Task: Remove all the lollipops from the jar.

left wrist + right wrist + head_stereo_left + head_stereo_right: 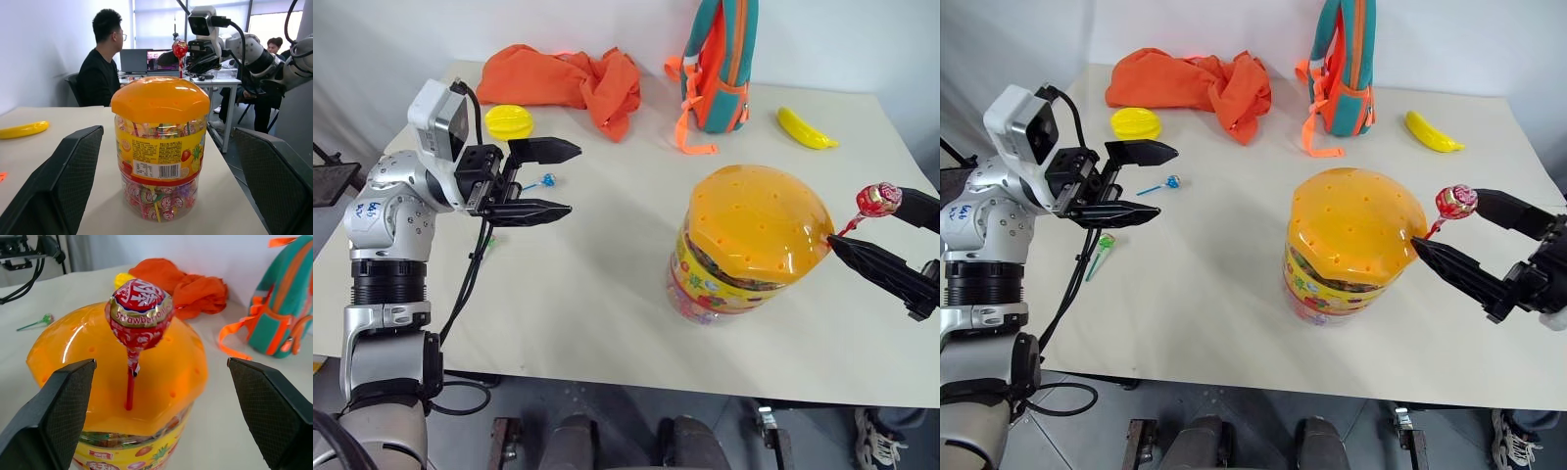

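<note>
Right wrist view looks at the jar [146, 382] up close: one lollipop [139, 313] with a red stick stands in a hole in the orange lid [73, 347], between the two wide-open black fingers, and they do not touch it. Its wrapper reads Strawberry. The head views show the jar standing on the white table [607, 294], toward the right side. The right gripper [886, 235] is beside the lid, jaws open, one finger on each side of the candy.

Two more lollipops lie on the table near the left gripper [543, 179]: one with a blue stick [540, 182] and one with a green stick [1102, 249]. So there are three lollipops, one in the lid and two out. The left gripper hangs above the table, jaws open and holding nothing, well apart from the jar.

Farther back are a yellow star fruit [509, 121], an orange cloth [568, 80], a green and orange backpack [720, 59] and a banana [806, 128]. None of them stand between the grippers and the jar.

Left wrist view shows what the others do not: many wrapped candies inside the jar, and a person [102, 63] sitting by a desk with monitors behind the table
</note>
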{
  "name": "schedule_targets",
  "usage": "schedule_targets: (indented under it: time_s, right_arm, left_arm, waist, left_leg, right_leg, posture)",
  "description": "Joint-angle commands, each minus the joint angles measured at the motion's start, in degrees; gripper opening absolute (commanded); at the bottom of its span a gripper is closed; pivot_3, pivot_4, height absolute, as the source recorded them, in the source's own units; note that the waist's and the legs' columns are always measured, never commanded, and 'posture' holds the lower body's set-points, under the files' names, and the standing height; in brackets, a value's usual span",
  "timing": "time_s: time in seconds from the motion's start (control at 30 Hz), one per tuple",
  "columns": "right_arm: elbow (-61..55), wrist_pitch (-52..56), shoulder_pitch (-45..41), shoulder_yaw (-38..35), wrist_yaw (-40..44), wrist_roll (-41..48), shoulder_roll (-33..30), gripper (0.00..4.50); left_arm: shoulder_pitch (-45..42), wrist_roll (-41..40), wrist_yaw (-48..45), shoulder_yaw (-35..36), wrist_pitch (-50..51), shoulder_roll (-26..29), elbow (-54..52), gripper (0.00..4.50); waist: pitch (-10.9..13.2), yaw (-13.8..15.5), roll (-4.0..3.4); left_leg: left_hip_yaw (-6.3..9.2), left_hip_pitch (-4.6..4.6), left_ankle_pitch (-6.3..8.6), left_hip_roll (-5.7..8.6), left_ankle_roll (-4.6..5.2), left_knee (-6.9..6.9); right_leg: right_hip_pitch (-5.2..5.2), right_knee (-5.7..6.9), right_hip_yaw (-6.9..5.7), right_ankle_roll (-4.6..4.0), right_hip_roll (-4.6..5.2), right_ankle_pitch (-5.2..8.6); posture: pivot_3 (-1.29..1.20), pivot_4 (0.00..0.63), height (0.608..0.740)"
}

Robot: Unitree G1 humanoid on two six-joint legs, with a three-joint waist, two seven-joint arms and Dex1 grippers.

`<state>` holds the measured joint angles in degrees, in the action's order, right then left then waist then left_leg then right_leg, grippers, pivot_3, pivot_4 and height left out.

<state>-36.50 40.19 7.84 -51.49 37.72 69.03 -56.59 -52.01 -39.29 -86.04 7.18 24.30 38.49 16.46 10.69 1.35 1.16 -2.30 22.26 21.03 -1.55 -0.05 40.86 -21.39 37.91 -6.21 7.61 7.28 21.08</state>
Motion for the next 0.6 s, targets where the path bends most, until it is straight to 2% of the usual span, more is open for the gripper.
schedule_targets:
  time_s: [0.03, 0.1, 0.17, 0.5, 0.6]
  right_arm:
    - [0.27, -0.55, -2.31, 1.42, -0.78, 0.03, -0.92, 4.32]
    - [0.24, -0.39, -3.48, 2.28, -1.2, 0.23, -0.97, 3.94]
    - [0.09, -0.07, -3.93, 2.49, -1.27, 0.46, -0.94, 3.35]
    - [-1.21, 1.01, -4.53, 1.37, -2.11, 1.31, -1.13, 0.12]
    - [-1.66, 1.04, -5.02, 0.78, -2.78, 1.86, -1.32, 0.04]
  left_arm:
    - [-0.18, -0.65, -3.69, 0.05, -0.76, 0.51, -1.91, 4.49]
    - [-0.15, -0.68, -3.63, -0.07, -0.76, 0.51, -1.95, 4.5]
    - [0.02, -0.79, -3.52, -0.14, -0.69, 0.53, -2.26, 4.5]
    - [0.0, -0.45, -3.46, -0.51, -0.48, 0.83, -2.34, 4.5]
    - [-0.36, -0.31, -4.04, -0.78, -0.57, 1.11, -1.94, 4.5]
  waist:
    - [0.0, -0.02, 0.0]
    - [0.0, -0.01, 0.0]
    - [0.0, 0.0, 0.0]
    - [0.0, 0.02, 0.0]
    - [0.0, -0.01, 0.0]
  left_leg:
    - [0.0, 0.0, 0.0, 0.0, 0.0, 0.0]
    - [0.0, 0.0, 0.0, 0.0, 0.0, 0.01]
    - [0.01, 0.0, 0.0, -0.01, 0.0, 0.01]
    - [0.02, 0.0, 0.0, 0.0, 0.0, 0.01]
    - [0.01, 0.0, 0.0, 0.0, 0.0, 0.0]
  right_leg:
    - [0.0, 0.0, 0.0, 0.0, 0.0, 0.0]
    - [0.0, 0.0, 0.0, 0.0, 0.0, 0.0]
    - [0.0, 0.0, -0.01, 0.0, -0.01, 0.0]
    - [0.0, 0.0, -0.02, 0.0, 0.0, 0.0]
    - [0.0, -0.01, -0.01, 0.0, 0.01, 0.0]
  posture:
    - [0.0, 0.15, 0.74]
    - [0.0, 0.15, 0.74]
    - [0.0, 0.15, 0.74]
    - [0.0, 0.15, 0.74]
    - [0.0, 0.15, 0.74]
